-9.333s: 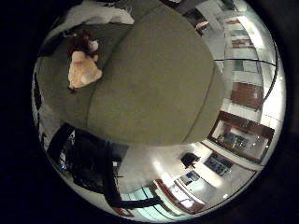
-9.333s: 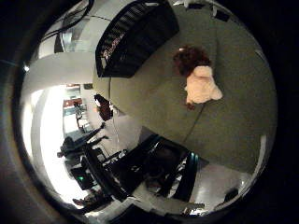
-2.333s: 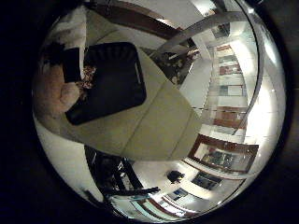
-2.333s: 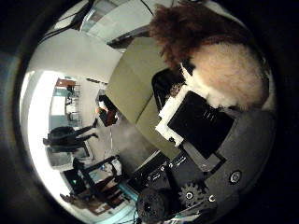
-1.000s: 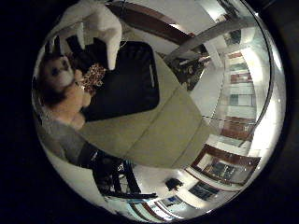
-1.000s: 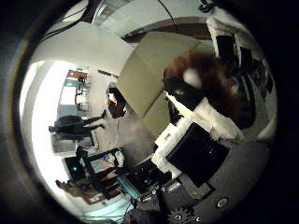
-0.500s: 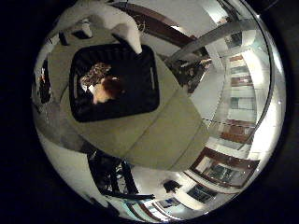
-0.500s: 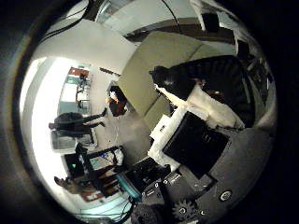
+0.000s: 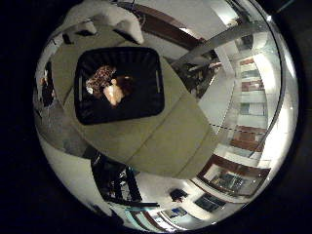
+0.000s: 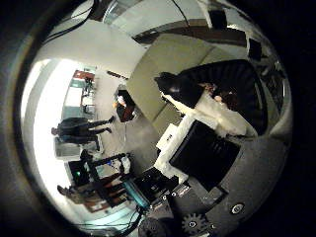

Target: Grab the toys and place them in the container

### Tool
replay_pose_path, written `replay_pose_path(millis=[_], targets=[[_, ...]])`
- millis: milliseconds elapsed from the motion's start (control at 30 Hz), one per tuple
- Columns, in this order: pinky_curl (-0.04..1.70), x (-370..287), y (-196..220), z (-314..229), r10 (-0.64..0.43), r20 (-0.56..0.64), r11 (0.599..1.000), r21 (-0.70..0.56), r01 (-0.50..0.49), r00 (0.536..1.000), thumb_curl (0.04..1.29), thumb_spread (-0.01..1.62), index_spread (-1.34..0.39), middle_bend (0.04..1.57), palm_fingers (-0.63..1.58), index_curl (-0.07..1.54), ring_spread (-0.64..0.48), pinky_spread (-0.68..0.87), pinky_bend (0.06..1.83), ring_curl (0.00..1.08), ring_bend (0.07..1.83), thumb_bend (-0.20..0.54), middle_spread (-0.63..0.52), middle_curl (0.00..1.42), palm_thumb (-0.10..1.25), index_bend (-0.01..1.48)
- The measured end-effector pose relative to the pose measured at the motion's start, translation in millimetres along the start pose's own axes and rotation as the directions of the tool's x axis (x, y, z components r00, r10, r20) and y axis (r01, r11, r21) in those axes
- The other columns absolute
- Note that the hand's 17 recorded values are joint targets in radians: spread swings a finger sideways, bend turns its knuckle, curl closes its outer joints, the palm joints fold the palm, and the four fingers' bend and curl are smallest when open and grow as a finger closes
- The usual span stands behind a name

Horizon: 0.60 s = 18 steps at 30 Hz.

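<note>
Toys (image 9: 111,87) inside black container (image 9: 146,105)

The little finger side palm view looks down on the black container (image 9: 119,85) from well above.

Below my palm sits a black, ribbed, rectangular container (image 9: 119,85) with slotted handles at its short ends, resting flat on the olive-green tabletop (image 9: 161,136). Inside it lies a plush toy (image 9: 114,90) with a cream body and dark brown head, lying against a mottled brown toy (image 9: 100,78) beside it.
</note>
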<state>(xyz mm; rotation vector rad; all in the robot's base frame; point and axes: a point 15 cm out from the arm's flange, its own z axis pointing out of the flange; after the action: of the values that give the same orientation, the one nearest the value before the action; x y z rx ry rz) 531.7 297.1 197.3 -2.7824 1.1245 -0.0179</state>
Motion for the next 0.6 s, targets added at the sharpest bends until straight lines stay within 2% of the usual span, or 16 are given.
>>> replay_pose_path(millis=[133, 233, 367, 600], targets=[[0.71, -6.4, 15.3, -26.3, -0.014, -0.002, 1.0, 0.013, 0.014, 1.0, 0.31, 1.13, -0.27, 0.8, 0.85, 0.68, -0.06, -0.02, 0.97, 0.43, 1.14, -0.021, 0.03, 0.55, 0.55, 0.23], [0.71, -5.7, 28.0, -49.9, -0.022, -0.011, 0.999, 0.035, 0.022, 1.0, 0.31, 1.13, -0.35, 0.8, 0.83, 0.68, -0.16, -0.21, 0.99, 0.44, 1.14, -0.021, -0.08, 0.57, 0.55, 0.19], [0.7, 7.1, 40.4, -74.8, -0.011, -0.024, 0.998, 0.057, 0.012, 1.0, 0.31, 1.13, -0.39, 0.79, 0.82, 0.67, -0.21, -0.33, 1.0, 0.45, 1.14, -0.022, -0.15, 0.59, 0.54, 0.19], [0.68, 58.7, 84.2, -98.5, 0.052, -0.033, 0.998, 0.043, -0.051, 0.998, 0.32, 1.14, -0.43, 0.76, 0.78, 0.66, -0.24, -0.41, 1.03, 0.46, 1.12, -0.021, -0.19, 0.61, 0.54, 0.19]])
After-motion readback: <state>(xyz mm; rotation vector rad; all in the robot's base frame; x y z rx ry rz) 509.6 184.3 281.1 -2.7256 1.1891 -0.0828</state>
